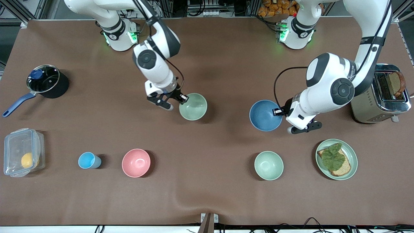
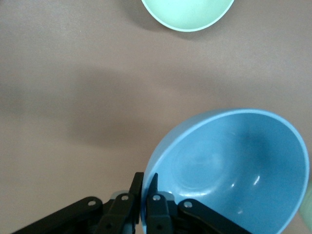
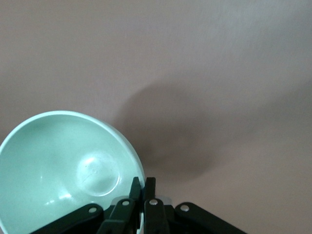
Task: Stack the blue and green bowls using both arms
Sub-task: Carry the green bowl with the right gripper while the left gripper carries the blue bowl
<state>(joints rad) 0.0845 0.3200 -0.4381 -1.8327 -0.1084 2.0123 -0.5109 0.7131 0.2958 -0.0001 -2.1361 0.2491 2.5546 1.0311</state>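
The green bowl (image 1: pixel 193 106) is pinched by its rim in my right gripper (image 1: pixel 181 98), toward the right arm's end of the table's middle. In the right wrist view the fingers (image 3: pixel 142 183) are shut on the bowl's (image 3: pixel 63 165) rim, and its shadow lies apart from it on the table. The blue bowl (image 1: pixel 265 115) is pinched by its rim in my left gripper (image 1: pixel 280 112). In the left wrist view the gripper (image 2: pixel 145 178) is shut on the rim of the tilted blue bowl (image 2: pixel 234 170).
A paler mint-green bowl (image 1: pixel 268 165) (image 2: pixel 187 12) and a green plate with bread (image 1: pixel 336 159) lie nearer the front camera. So do a pink bowl (image 1: pixel 136 162), a light-blue cup (image 1: pixel 89 160) and a clear box (image 1: pixel 22 157). A pot (image 1: pixel 47 81) and a toaster (image 1: pixel 383 94) stand at the ends.
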